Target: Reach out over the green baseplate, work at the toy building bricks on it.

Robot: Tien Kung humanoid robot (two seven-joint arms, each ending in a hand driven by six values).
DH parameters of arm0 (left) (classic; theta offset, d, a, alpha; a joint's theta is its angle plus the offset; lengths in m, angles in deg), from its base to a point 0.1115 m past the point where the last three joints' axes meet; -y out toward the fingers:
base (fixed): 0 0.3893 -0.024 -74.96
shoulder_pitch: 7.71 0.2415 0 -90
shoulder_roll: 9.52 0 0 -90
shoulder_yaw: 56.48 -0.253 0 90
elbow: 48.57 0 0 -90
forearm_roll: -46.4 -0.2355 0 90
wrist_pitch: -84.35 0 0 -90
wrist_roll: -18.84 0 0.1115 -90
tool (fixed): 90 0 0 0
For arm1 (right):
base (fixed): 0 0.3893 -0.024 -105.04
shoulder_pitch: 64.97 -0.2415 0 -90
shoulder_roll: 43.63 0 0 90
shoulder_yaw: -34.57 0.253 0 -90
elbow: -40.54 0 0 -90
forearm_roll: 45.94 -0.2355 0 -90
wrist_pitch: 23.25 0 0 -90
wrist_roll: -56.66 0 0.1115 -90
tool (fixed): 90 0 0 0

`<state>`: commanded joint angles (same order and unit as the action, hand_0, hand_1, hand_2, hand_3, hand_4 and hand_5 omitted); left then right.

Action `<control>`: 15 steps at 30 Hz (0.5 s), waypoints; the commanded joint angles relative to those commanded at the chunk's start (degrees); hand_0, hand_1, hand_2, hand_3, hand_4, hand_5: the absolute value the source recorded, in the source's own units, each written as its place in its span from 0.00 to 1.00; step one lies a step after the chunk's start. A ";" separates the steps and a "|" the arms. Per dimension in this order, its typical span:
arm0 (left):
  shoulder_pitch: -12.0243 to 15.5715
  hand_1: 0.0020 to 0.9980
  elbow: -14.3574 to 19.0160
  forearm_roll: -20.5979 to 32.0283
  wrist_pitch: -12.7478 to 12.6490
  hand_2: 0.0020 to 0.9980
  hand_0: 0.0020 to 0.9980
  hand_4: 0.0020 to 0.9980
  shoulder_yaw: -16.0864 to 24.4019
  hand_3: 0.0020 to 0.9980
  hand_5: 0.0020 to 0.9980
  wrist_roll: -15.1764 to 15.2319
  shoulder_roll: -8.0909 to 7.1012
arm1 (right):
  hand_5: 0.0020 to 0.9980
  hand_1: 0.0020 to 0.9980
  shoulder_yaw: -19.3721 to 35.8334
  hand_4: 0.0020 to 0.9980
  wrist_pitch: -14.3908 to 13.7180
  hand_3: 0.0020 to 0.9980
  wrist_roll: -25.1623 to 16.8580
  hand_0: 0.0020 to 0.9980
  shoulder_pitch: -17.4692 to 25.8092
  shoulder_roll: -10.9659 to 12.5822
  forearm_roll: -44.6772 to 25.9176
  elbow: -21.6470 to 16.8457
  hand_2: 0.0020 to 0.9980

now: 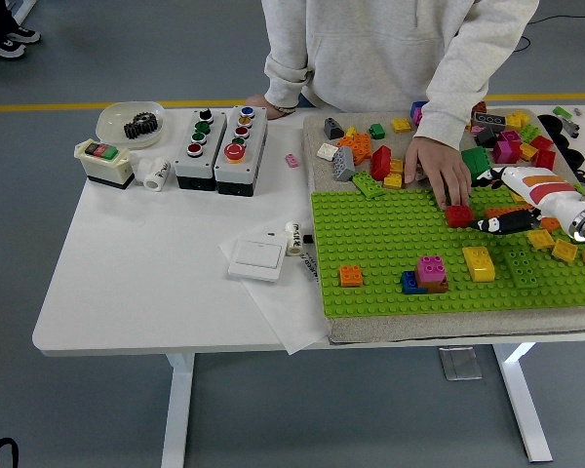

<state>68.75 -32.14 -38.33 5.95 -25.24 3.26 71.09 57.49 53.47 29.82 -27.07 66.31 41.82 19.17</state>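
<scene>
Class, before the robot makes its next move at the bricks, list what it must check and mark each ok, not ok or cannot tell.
1. Person's hand away from the red brick: not ok, its fingers touch the brick.
2. Right hand empty: cannot tell.
3. Baseplate flat on the mat: ok.
4. Yellow brick unobstructed: ok.
5. Left hand in view: not ok.
</scene>
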 joint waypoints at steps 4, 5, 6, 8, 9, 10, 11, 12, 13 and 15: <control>-0.32 0.72 0.04 -0.09 0.02 0.70 0.72 0.66 0.03 0.60 0.61 -0.13 -0.02 | 0.45 0.71 -0.56 0.94 -0.37 0.76 0.10 0.79 -0.21 -0.80 -0.40 0.96 0.74; -0.44 0.72 0.07 -0.07 0.07 0.70 0.72 0.66 0.02 0.60 0.61 -0.15 -0.05 | 0.45 0.71 -0.79 0.94 -0.33 0.76 0.16 0.79 -0.28 -1.02 -0.78 1.29 0.74; -0.52 0.72 0.09 -0.06 0.10 0.70 0.72 0.66 0.01 0.60 0.61 -0.17 -0.07 | 0.45 0.71 -0.93 0.94 -0.30 0.76 0.20 0.79 -0.32 -1.16 -1.02 1.48 0.74; -0.66 0.72 0.13 -0.14 0.17 0.70 0.72 0.66 0.05 0.60 0.60 -0.20 -0.10 | 0.44 0.71 -1.53 0.94 -0.53 0.76 0.23 0.79 -0.50 -1.61 -1.56 2.17 0.74; -0.75 0.72 0.15 -0.18 0.20 0.70 0.72 0.66 0.06 0.60 0.60 -0.22 -0.12 | 0.44 0.71 -1.87 0.94 -0.69 0.76 0.24 0.79 -0.61 -1.89 -1.86 2.57 0.74; -0.84 0.72 0.17 -0.20 0.22 0.70 0.72 0.66 0.08 0.60 0.60 -0.25 -0.14 | 0.44 0.71 -2.20 0.94 -0.87 0.76 0.20 0.79 -0.72 -2.19 -2.17 2.99 0.74; -0.86 0.72 0.18 -0.20 0.23 0.70 0.72 0.66 0.08 0.60 0.60 -0.26 -0.14 | 0.44 0.71 -2.29 0.94 -0.92 0.76 0.20 0.79 -0.75 -2.27 -2.25 3.11 0.74; -1.02 0.72 0.21 -0.32 0.31 0.70 0.72 0.66 0.14 0.60 0.60 -0.29 -0.16 | 0.44 0.71 -2.77 0.94 -1.18 0.76 0.03 0.79 -0.86 -2.55 -2.61 3.59 0.74; -1.17 0.72 0.24 -0.33 0.38 0.70 0.72 0.66 0.12 0.60 0.60 -0.31 -0.18 | 0.44 0.71 -3.17 0.94 -1.49 0.76 -0.16 0.79 -0.94 -2.70 -2.68 3.92 0.74; -1.37 0.73 0.29 -0.28 0.47 0.70 0.73 0.66 0.05 0.60 0.61 -0.30 -0.22 | 0.45 0.71 -3.72 0.94 -1.92 0.76 -0.49 0.79 -1.01 -2.83 -2.63 4.27 0.74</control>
<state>67.38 -31.86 -38.61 6.42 -25.19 2.95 70.87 53.77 51.55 29.33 -28.09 63.48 39.19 23.44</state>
